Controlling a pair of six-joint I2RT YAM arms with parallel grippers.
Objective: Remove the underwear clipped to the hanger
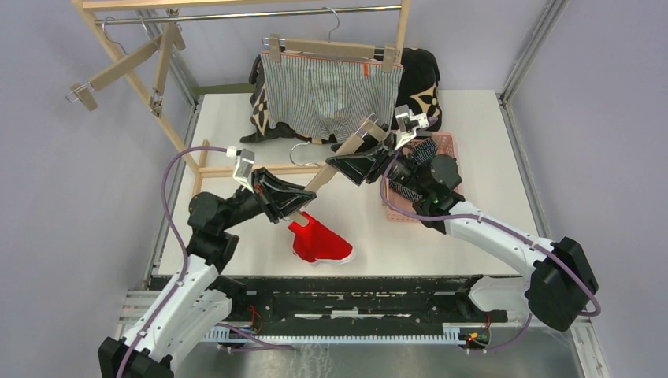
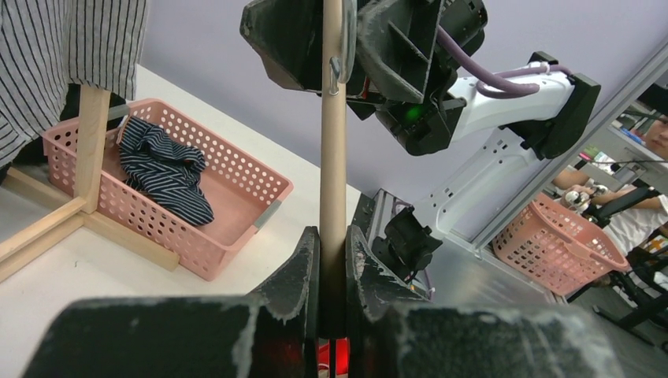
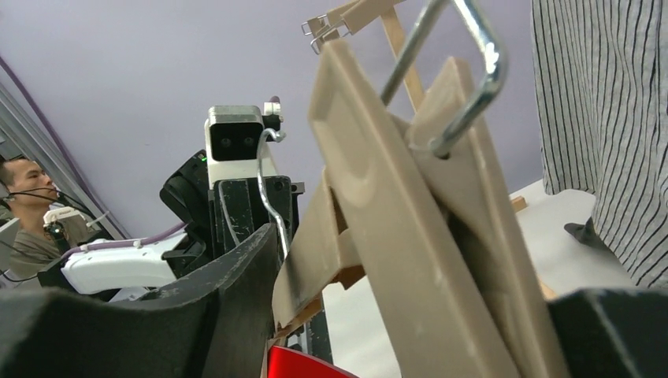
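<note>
Red pair (image 1: pixel 321 242) hangs nearest, above the white table (image 1: pixel 441 228), a bit left of the middle. Its top corner reaches up to the low end of the hanger (image 1: pixel 318 183). I think a clip bites it there.

Just past it, the left claw (image 1: pixel 295 206) is squeezed tight on the hanger's wooden bar. I think it holds the bar so the hanger cannot swing while the other claw works.

The hanger slants up and to the right, to the right claw (image 1: pixel 350 164). That claw has a finger on each side of the clip at the high end. It is not pinching, only sitting round it. I see no cloth in that clip.

Further right is a pink basket (image 2: pixel 157 228) with the navy pair (image 2: pixel 165 169) in it, so that one looks done.

At the far side the grey pair (image 1: pixel 327 94) hangs clipped to a far hanger (image 1: pixel 331 49) on the rail (image 1: pixel 236 14), in front of a black cushion (image 1: pixel 421 87). That one is not off yet.

The left arm bends at the elbow and reaches in from the near left, claw pointing right. The right arm stretches from the near right, low by the basket, claw pointing left. The claws face each other along the hanger.
</note>
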